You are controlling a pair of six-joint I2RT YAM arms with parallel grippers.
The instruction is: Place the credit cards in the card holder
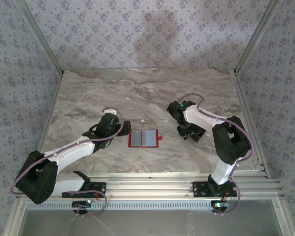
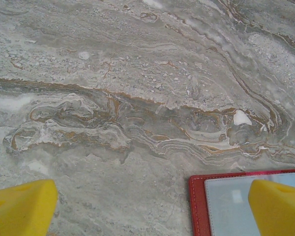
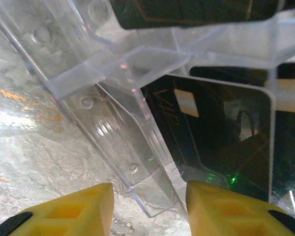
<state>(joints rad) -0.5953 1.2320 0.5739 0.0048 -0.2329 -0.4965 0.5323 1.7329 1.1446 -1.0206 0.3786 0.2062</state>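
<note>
The marble table [image 1: 137,93] has open room toward its far edge; the left gripper [image 2: 150,209] is spread wide, one finger over a corner of the card holder [image 1: 144,138], which lies open mid-table; the right gripper [image 3: 150,206] stands parted astride the lower edge of the clear rack [image 3: 113,123]; dark credit cards [image 3: 221,142] sit behind its wall.

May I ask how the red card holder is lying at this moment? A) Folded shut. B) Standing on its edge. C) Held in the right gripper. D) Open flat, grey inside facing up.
D: the card holder lies spread open on the table, with two grey panels facing up inside its red border.
</note>
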